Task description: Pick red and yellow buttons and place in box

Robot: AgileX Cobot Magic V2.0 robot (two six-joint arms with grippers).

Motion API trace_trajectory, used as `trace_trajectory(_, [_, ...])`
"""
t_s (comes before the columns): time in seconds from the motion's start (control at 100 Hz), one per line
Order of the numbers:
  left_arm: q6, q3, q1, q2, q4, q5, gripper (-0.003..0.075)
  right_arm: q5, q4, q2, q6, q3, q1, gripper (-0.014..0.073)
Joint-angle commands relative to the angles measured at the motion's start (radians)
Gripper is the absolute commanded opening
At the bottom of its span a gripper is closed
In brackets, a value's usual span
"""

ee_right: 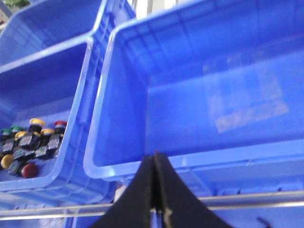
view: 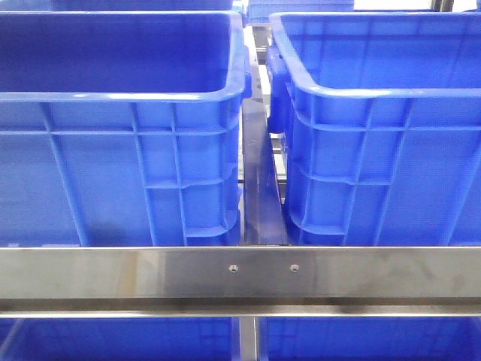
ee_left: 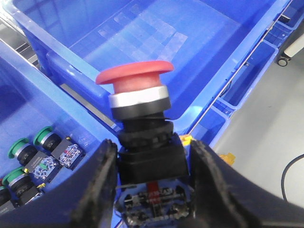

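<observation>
The left gripper (ee_left: 152,190) is squeezing the red button (ee_left: 135,83) tight, holding it above the box (ee_left: 199,52). The right gripper (ee_right: 156,190) is keeping its jaws pressed together with nothing inside, hanging over the box too.

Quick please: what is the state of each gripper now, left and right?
Left gripper: closed on the red button, above a crate.
Right gripper: closed, holding nothing.
</observation>
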Motion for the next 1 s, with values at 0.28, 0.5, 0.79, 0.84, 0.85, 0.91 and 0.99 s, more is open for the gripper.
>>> trace_trajectory(0.28, [-0.001,-0.03,-0.006,-0.028,-0.006,-0.068,-0.0019,-0.055,0.208,0.05,-0.006,-0.032,0.001,0.0493])
trace_trajectory(0.5, [-0.001,-0.03,-0.006,-0.028,-0.006,-0.068,-0.0019,-0.043,0.533,0.107,-0.251,-0.032,0.001,0.0502])
trace_trajectory(0.79, [-0.001,-0.03,-0.006,-0.028,-0.006,-0.068,-0.0019,0.12,1.114,0.347,-0.73,-0.039,0.001,0.0502])
trace_trajectory(0.84, [-0.001,-0.03,-0.006,-0.028,-0.006,-0.068,-0.0019,0.166,1.16,0.393,-0.783,-0.052,0.001,0.0502])
trace_trajectory(0.85, [-0.001,-0.03,-0.006,-0.028,-0.006,-0.068,-0.0019,0.171,1.165,0.407,-0.787,-0.054,0.001,0.0502])
trace_trajectory(0.91, [-0.001,-0.03,-0.006,-0.028,-0.006,-0.068,-0.0019,0.217,1.192,0.456,-0.816,-0.082,0.001,0.0502])
trace_trajectory(0.99, [-0.001,-0.03,-0.006,-0.028,-0.006,-0.068,-0.0019,0.249,1.195,0.519,-0.825,-0.123,0.007,0.0502])
